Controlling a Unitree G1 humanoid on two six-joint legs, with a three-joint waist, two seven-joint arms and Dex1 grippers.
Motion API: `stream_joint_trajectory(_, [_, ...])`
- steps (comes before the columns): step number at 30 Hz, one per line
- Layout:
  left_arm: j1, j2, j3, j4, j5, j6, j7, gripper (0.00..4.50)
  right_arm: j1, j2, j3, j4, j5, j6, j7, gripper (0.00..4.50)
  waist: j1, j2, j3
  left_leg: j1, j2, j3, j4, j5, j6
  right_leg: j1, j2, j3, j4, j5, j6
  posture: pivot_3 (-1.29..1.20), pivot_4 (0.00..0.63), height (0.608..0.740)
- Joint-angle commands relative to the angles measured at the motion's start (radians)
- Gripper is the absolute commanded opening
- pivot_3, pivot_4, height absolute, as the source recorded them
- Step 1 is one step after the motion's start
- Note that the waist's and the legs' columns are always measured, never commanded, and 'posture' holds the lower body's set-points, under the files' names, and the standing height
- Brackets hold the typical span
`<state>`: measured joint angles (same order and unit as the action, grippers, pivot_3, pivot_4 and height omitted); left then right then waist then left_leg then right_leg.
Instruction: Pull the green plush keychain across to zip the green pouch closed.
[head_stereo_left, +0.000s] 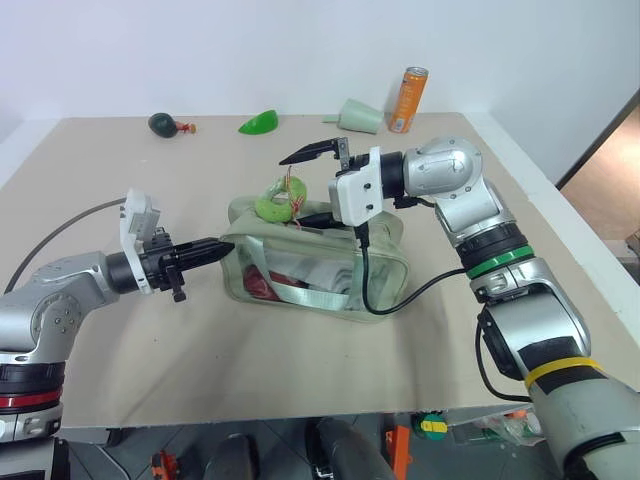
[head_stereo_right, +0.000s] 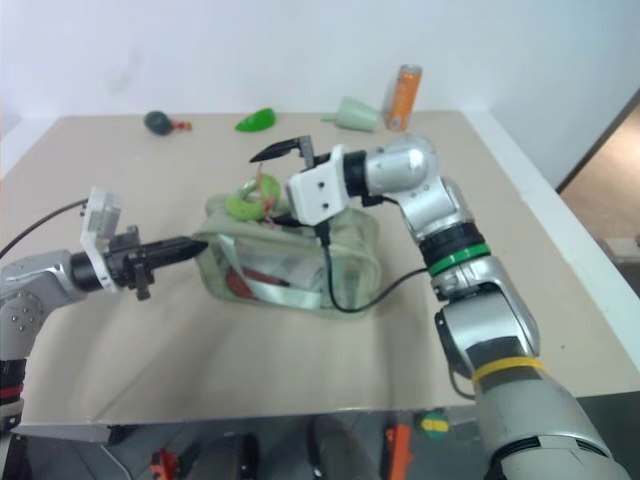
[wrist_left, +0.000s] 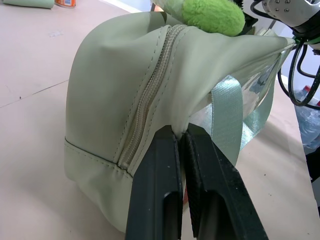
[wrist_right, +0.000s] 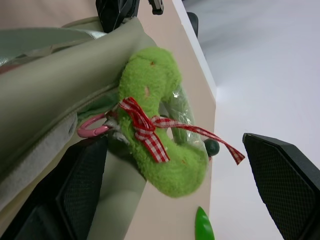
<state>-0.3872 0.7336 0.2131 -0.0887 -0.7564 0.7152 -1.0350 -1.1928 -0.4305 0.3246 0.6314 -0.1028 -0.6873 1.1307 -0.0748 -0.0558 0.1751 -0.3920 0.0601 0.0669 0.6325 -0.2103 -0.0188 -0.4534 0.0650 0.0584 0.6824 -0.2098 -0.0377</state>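
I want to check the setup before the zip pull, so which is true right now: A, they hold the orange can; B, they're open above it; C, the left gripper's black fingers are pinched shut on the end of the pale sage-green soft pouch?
C: the left gripper has its black fingers pressed together on a fold at the pale sage-green soft pouch's end.

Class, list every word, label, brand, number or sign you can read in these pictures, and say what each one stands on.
No text can be read in any view.
The orange can at the far edge of the table bears markings, but they are too small and blurred to read.
The green pouch and the green plush keychain show no lettering.
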Motion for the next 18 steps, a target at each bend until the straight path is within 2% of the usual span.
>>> stream_joint_trajectory(1, [0.018, 0.004, 0.014, -0.013, 0.006, -0.010, 0.008, 0.00, -0.035, 0.015, -0.011, 0.010, 0.007, -0.018, -0.021, 4.21, 0.000, 0.000, 0.000, 0.000, 0.000, 0.000, 0.000, 0.000, 0.000, 0.000, 0.000, 0.000, 0.000, 0.000, 0.000, 0.00, 0.150, 0.740])
stream_joint_trajectory(11, [0.034, 0.007, 0.020, -0.011, 0.002, -0.021, 0.008, 0.00, -0.027, 0.031, -0.017, 0.032, 0.021, -0.006, -0.018, 4.21, 0.000, 0.000, 0.000, 0.000, 0.000, 0.000, 0.000, 0.000, 0.000, 0.000, 0.000, 0.000, 0.000, 0.000, 0.000, 0.00, 0.150, 0.740])
stream_joint_trajectory(14, [0.033, 0.003, 0.016, -0.004, 0.006, -0.024, 0.007, 0.00, -0.017, 0.024, -0.017, 0.009, 0.049, 0.106, 0.033, 4.21, 0.000, 0.000, 0.000, 0.000, 0.000, 0.000, 0.000, 0.000, 0.000, 0.000, 0.000, 0.000, 0.000, 0.000, 0.000, 0.00, 0.150, 0.740])
stream_joint_trajectory(18, [0.029, 0.000, 0.011, 0.005, 0.007, -0.026, 0.004, 0.00, -0.006, 0.016, -0.017, -0.013, 0.064, 0.111, 0.051, 4.21, 0.000, 0.000, 0.000, 0.001, 0.000, 0.000, 0.000, 0.000, 0.000, 0.000, 0.000, 0.000, 0.000, 0.000, 0.000, 0.00, 0.150, 0.740])
